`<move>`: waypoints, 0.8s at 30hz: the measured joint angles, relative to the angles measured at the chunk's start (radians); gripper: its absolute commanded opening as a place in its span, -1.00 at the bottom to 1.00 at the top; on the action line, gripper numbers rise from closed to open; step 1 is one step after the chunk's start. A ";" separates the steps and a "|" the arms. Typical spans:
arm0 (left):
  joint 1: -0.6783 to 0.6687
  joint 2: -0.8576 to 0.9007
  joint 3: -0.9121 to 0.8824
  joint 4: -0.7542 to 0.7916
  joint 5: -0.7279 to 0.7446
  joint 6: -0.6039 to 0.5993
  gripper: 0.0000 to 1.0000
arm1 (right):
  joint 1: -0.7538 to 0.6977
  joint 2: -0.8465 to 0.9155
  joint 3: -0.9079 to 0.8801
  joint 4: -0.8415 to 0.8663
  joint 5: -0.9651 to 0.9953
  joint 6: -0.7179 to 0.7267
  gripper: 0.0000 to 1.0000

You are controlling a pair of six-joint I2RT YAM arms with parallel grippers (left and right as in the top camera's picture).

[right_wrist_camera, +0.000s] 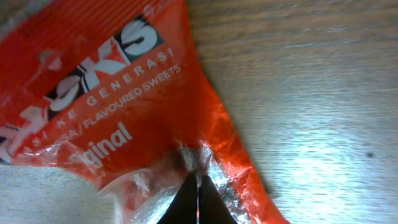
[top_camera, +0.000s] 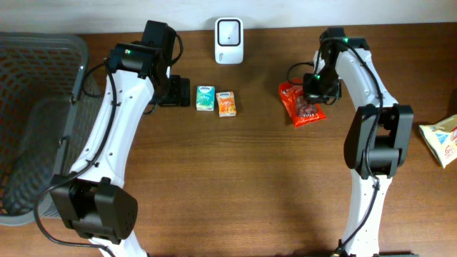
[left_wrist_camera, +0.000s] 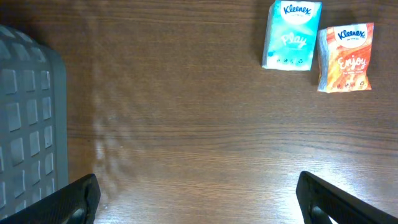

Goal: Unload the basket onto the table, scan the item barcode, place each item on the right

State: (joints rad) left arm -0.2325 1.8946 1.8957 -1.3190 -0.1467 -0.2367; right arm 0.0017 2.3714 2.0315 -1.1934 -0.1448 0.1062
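Your three camera views of the table (top_camera: 235, 185).
Overhead looks down at a slant from far off. Left wrist looks down, sharing the tissue packs (left_wrist_camera: 292, 34) with it; right wrist sits tight on the red bag (right_wrist_camera: 93, 74).

Red crinkled sweets packet (top_camera: 300, 114) with white lettering lies well apart from the upright white scanner (top_camera: 228, 31).

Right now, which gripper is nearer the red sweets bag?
Right. The right gripper is shut on the bag; the left gripper hangs open beside the Kleenex packs.

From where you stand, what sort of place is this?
Probably a mock shop checkout: a white barcode scanner, a teal Kleenex pack and red sweets bag as goods, a grey basket alongside.
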 measured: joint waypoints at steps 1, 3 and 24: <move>0.000 0.000 0.000 0.000 0.000 0.000 0.98 | 0.002 0.000 -0.007 0.003 -0.005 -0.001 -0.92; 0.000 0.000 0.000 0.000 0.000 0.000 0.98 | 0.003 0.000 -0.005 -0.015 -0.012 -0.001 -0.92; 0.000 0.000 0.000 0.000 0.000 0.000 0.98 | 0.051 -0.067 -0.155 0.090 -0.182 0.019 -0.92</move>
State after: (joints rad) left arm -0.2325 1.8946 1.8957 -1.3190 -0.1467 -0.2367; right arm 0.0525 2.3047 1.8767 -1.1038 -0.3267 0.1257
